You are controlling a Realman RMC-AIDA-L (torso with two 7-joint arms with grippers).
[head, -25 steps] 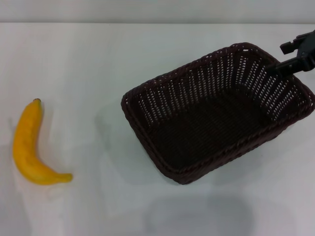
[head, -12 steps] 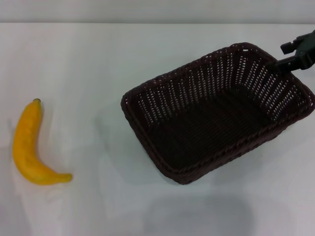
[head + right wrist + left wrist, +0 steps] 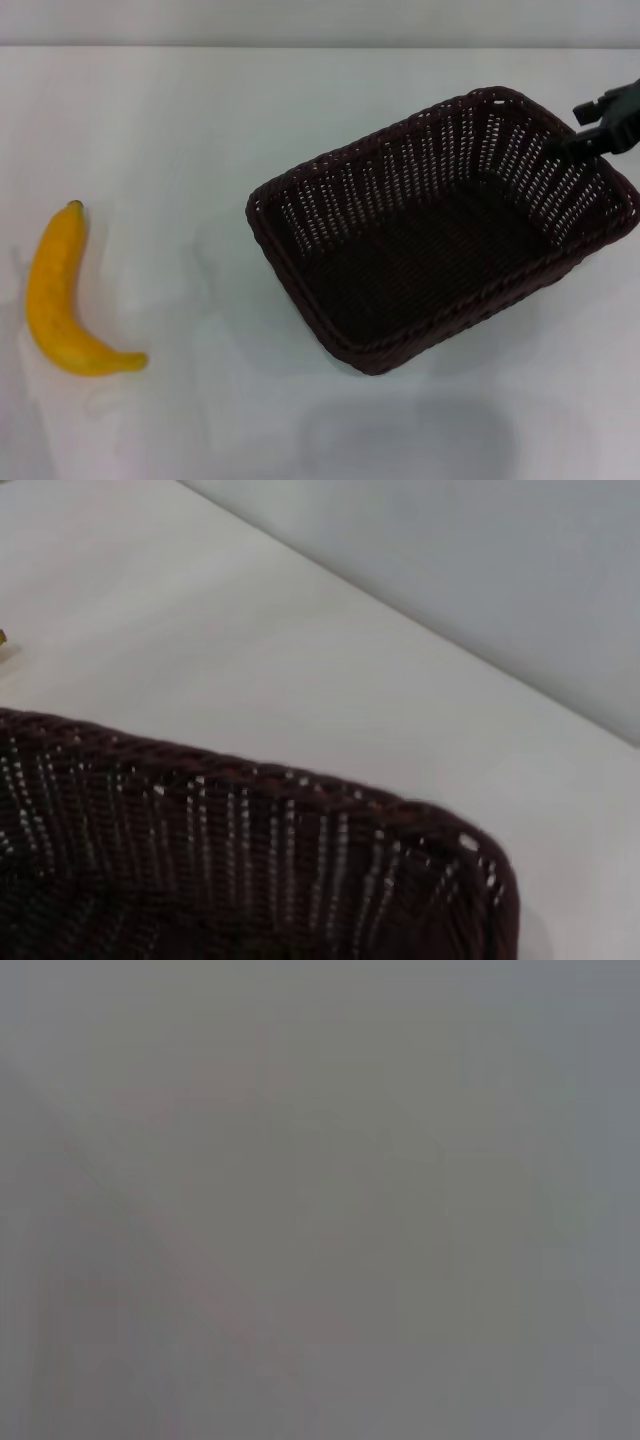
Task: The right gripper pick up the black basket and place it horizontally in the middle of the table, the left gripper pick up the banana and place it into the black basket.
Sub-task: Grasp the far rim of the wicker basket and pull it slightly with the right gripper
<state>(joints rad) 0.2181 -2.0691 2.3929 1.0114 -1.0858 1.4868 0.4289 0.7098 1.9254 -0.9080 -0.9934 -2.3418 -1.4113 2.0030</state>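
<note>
Head view: the right end effector (image 3: 597, 135) enters from the right edge of the frame, at the far right corner of the black basket (image 3: 440, 230). Only a dark, blocky part of it shows, lying at or just over the braided rim of the basket; whether it touches the rim cannot be told, nor can the spread of its fingers or whether they hold anything. The basket stands on the white tabletop (image 3: 200, 130), in the right half of the view, open side up and empty. Its long axis runs obliquely, from the near left toward the far right, so that one rounded corner points toward the robot. The open-weave walls let the pale surface show through the slats.

The banana (image 3: 62, 295) lies flat on the tabletop at the left side of the view, well apart from the basket. Its dark tip points away from the robot and its short stem end curves toward the right, nearer the robot.

Right wrist view: the basket's rim and one slatted wall (image 3: 250, 860) fill the lower part of the picture, with bare tabletop (image 3: 300, 670) beyond and a grey wall behind that.

Left wrist view: a uniform grey field with no discernible object. The left end effector appears in no view.
</note>
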